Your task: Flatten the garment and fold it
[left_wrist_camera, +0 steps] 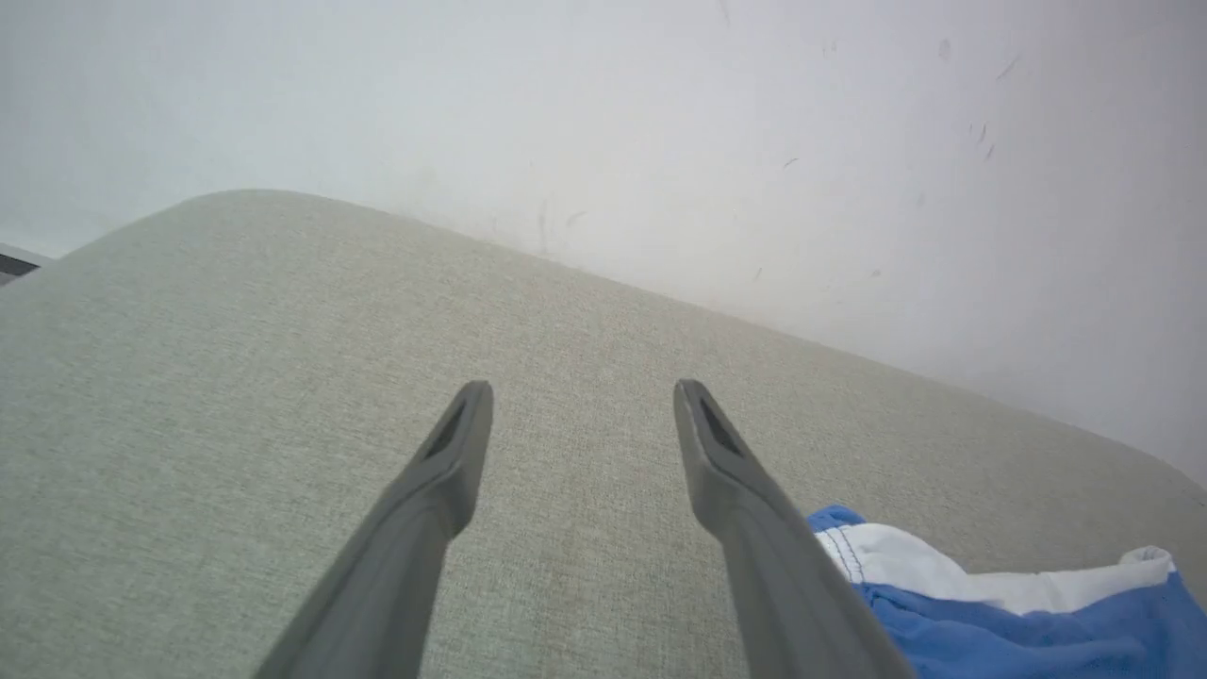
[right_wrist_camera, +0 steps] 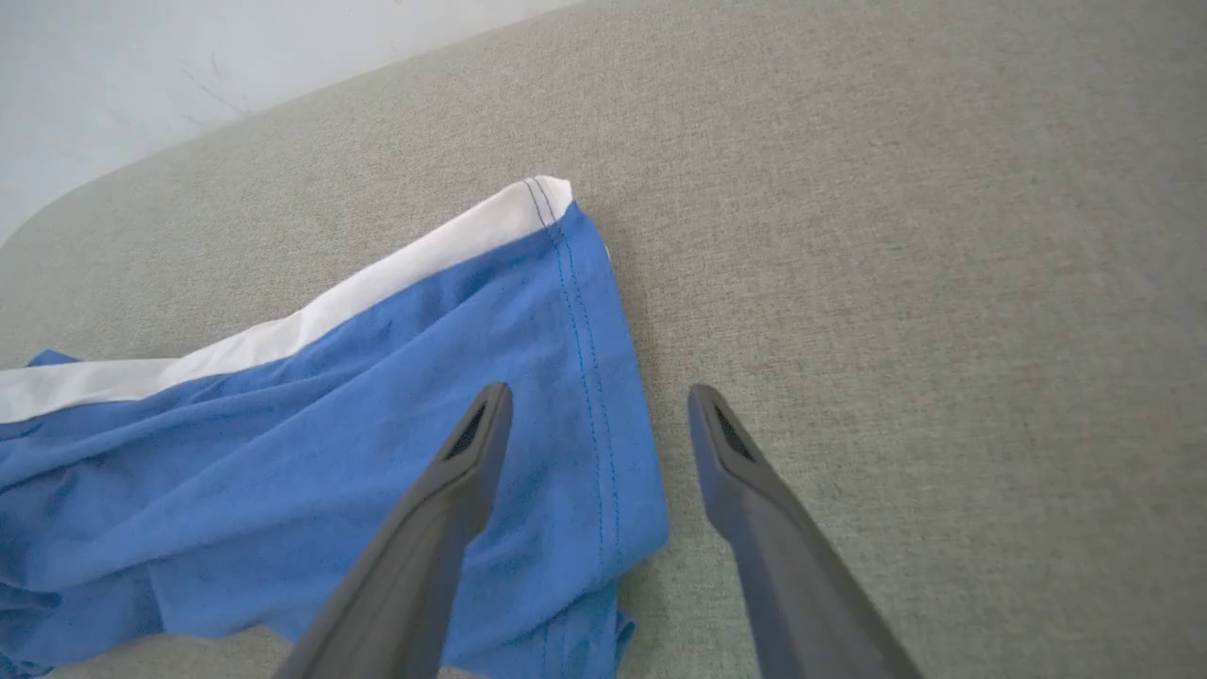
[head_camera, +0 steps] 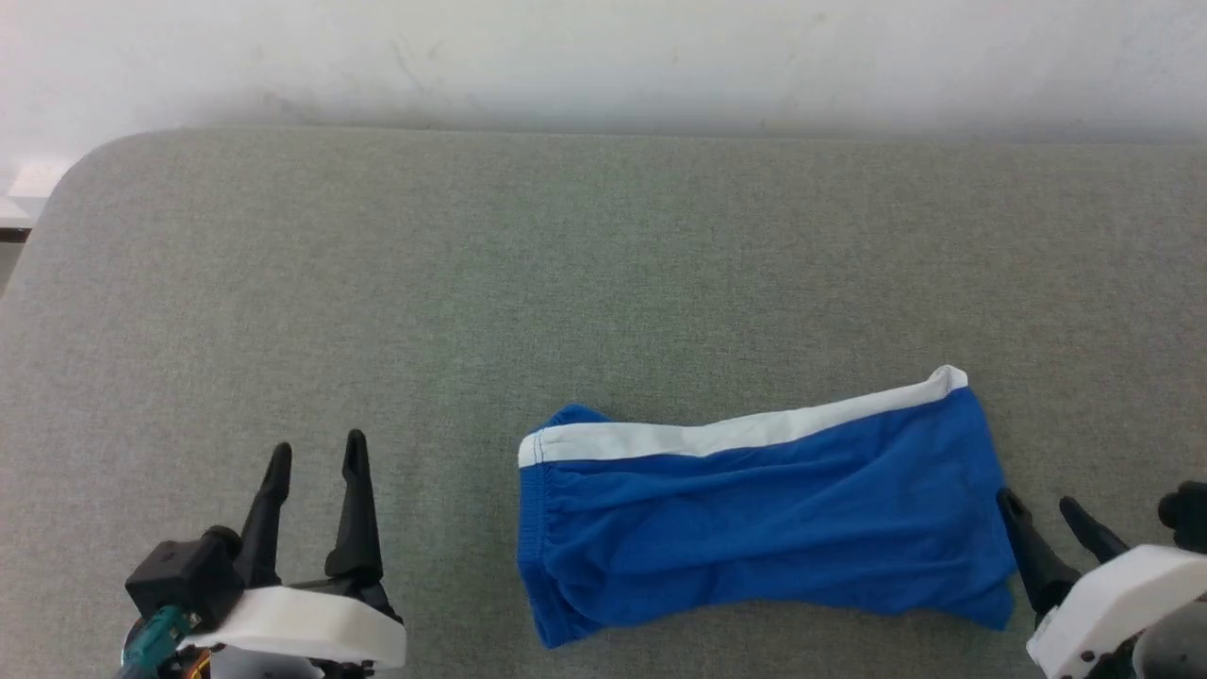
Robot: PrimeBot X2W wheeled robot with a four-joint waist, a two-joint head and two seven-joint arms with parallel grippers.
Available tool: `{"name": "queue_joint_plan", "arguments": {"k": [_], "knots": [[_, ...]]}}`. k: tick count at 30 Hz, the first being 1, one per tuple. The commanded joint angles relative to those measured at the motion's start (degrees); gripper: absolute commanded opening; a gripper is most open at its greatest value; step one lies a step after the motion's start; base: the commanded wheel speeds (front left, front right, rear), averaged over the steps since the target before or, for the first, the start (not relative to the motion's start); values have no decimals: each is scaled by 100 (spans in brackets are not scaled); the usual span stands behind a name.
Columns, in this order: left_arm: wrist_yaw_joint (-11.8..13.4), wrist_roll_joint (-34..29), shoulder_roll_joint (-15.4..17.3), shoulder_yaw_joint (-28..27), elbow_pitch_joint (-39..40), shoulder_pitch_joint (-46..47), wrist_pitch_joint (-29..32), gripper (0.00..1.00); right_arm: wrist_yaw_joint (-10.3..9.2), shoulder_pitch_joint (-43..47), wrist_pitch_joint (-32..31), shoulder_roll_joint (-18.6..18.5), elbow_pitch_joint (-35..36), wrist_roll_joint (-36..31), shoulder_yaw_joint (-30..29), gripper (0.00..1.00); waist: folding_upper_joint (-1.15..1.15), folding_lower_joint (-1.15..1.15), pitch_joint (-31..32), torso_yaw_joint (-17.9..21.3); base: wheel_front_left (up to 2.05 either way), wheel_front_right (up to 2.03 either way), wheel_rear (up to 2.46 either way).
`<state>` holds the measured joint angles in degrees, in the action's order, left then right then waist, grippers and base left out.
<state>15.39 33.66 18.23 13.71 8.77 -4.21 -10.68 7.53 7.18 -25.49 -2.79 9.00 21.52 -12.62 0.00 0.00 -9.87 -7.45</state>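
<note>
Head view: the garment lies as a rumpled, folded band on the grey counter, right of centre. The left pincer stands wide and empty, well apart from it. The right pincer, also wide, hovers at its right edge. Folding looks partway done; the next move likely calls for gripping an end.

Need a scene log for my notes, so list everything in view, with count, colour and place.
garment: one, blue with a white band, lying creased on the table, right of centre, near the front.
table: one, grey-green cloth top, spanning the head view.
wall: one, white and scuffed, behind the table.
left hand: one, dark fingers, open, lower left over bare table, apart from the garment.
right hand: one, dark fingers, open, lower right at the garment's right edge; one finger over the cloth, one over the table.
</note>
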Motion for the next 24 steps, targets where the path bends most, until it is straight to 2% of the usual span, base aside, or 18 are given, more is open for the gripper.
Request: {"name": "queue_joint_plan", "arguments": {"k": [1, 6, 14, 23, 24], "knots": [[40, -96, 29, 12, -21, 86, -52, 100, -4, -101, -16, -9, -13, -51, 14, 100, 0, 0, -24, -22, 0, 0, 0], [132, -445, 26, 119, -153, 153, -215, 100, -4, -398, -116, -9, -394, -274, 48, 100, 0, 0, -76, -120, 0, 0, 0], [89, -424, -12, 225, -272, 218, -173, 100, -4, -726, -258, -9, -1124, -591, -7, 100, 0, 0, -118, -334, 0, 0, 0], [63, -362, -8, 270, -279, 237, -112, 100, -4, -709, -909, -9, -1613, 8, 459, 100, 0, 0, -93, -472, 0, 0, 0], [63, -359, -5, 274, -284, 238, -106, 100, -4, -717, -934, -9, -1679, 38, 453, 57, 0, 0, -83, -476, 0, 0, 0]]}}
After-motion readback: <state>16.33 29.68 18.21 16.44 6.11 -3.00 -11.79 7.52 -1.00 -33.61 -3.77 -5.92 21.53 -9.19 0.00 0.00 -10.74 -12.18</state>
